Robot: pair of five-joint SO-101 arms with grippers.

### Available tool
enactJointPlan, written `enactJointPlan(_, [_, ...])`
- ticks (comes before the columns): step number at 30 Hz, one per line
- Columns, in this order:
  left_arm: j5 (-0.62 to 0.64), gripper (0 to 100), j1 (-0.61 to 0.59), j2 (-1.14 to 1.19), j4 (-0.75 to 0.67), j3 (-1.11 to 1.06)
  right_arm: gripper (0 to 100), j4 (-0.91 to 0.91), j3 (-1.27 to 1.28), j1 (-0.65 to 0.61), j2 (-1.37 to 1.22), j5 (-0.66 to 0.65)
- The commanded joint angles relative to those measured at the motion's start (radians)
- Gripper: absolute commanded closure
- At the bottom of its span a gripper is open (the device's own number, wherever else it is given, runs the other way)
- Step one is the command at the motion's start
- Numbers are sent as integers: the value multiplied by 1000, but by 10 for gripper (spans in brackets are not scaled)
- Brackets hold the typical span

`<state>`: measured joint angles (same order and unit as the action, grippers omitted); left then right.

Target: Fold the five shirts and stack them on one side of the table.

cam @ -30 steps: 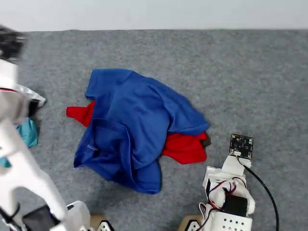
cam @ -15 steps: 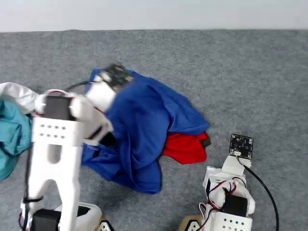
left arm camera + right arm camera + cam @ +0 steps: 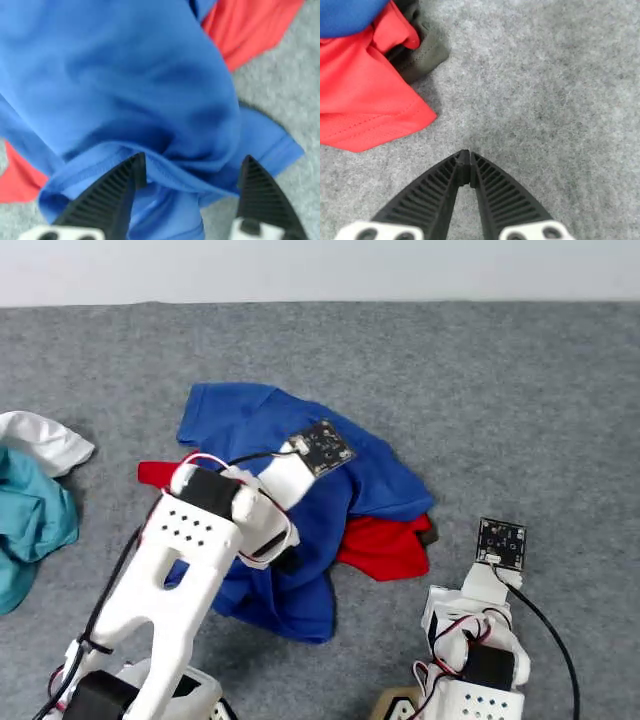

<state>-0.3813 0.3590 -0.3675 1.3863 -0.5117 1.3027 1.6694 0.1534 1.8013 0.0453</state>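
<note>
The left pincer (image 3: 192,165) has swung in from the left edge of the table (image 3: 520,390) and hangs wide open over the crumpled blue shirt (image 3: 240,430) mid-table, probably readying a grab. The right pincer (image 3: 470,157) rests closed beside the red shirt (image 3: 385,545).

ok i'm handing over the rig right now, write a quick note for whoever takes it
Grippers: the left gripper is open, low over the blue shirt. The right gripper is shut, above the bare table beside the red shirt.
Things: blue shirt lies crumpled mid-table on top of the red shirt, with a dark cloth under the red shirt's edge. The teal shirt and white shirt are bunched at the table's edge on the left arm's side.
Done: nothing folded, no stack.
Left: fold every shirt, then stack them on one side.
</note>
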Motion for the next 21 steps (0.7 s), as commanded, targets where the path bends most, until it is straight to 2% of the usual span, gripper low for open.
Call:
enactJointPlan(1, [6,705,21,2,-66,2,989,2,14,-1,10,-8])
enactJointPlan(7, [8,705,25,172,-143,16,989,2,14,-1,10,-8])
enactJointPlan(14, [64,705,28,315,-144,197,989,2,14,-1,10,-8])
enactJointPlan(21, [69,705,87,491,-152,278,989,2,14,-1,10,-8])
